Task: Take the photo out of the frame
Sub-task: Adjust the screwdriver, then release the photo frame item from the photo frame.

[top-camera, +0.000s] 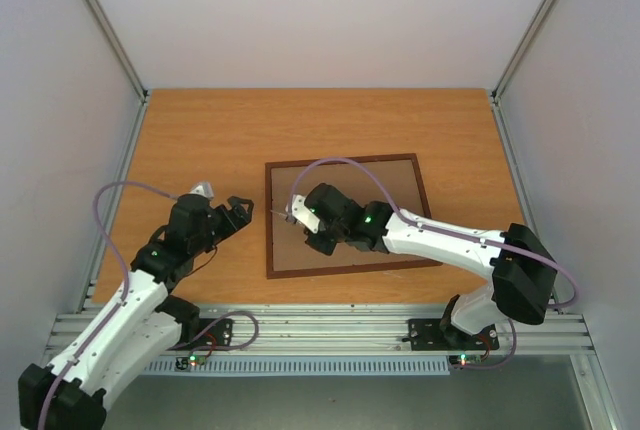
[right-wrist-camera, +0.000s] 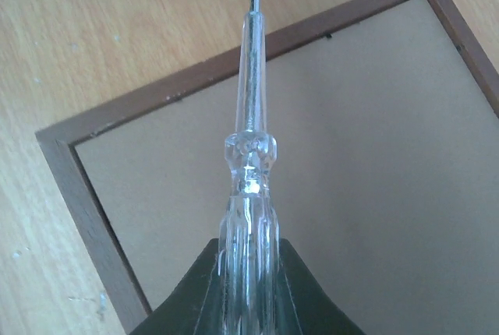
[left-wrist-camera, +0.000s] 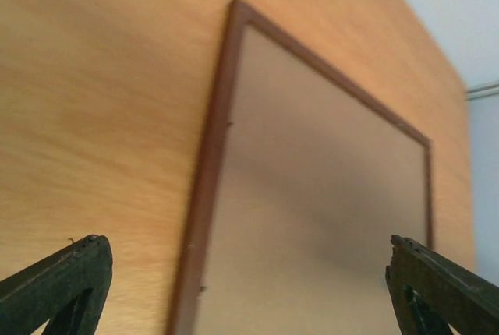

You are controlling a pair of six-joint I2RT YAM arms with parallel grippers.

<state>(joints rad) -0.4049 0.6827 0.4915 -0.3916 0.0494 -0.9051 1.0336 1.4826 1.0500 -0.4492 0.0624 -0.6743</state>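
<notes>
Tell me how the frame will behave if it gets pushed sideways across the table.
The frame lies flat, back up, on the smooth wooden table, so it would probably slide rather than tip. Its rails look thin around a broad brown backing, so it is likely light for its size, and the backing may flex if pressed.

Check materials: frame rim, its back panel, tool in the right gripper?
By look: frame rim, reddish-brown matte wood; back panel, dull plain brown, probably fibreboard or card; screwdriver, clear ribbed plastic handle, grey metal blade.
</notes>
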